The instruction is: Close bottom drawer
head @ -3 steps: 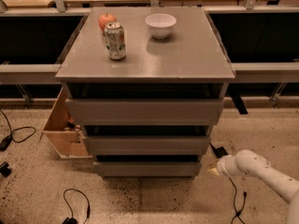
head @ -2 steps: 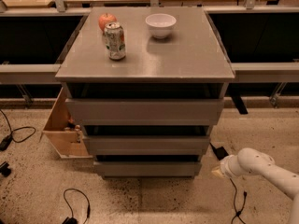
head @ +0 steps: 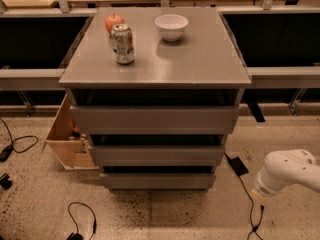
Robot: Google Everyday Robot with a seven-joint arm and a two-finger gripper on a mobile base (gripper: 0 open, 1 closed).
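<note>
The grey cabinet (head: 155, 59) has three stacked drawers. The bottom drawer (head: 157, 180) is the lowest, with a flat grey handleless front that sits a little behind the middle drawer's front (head: 156, 155), a dark gap above it. My white arm comes in from the lower right. Its end with the gripper (head: 258, 192) hangs low over the floor, to the right of the bottom drawer and apart from it, touching nothing.
On the cabinet top stand a red apple (head: 114, 21), a drink can (head: 122, 44) and a white bowl (head: 171, 26). A tan wooden box (head: 67, 141) leans at the cabinet's left. Cables (head: 82, 219) and a black adapter (head: 238, 165) lie on the speckled floor.
My arm has drawn back to the right, away from the cabinet's lower right corner. The drawers show no visible movement.
</note>
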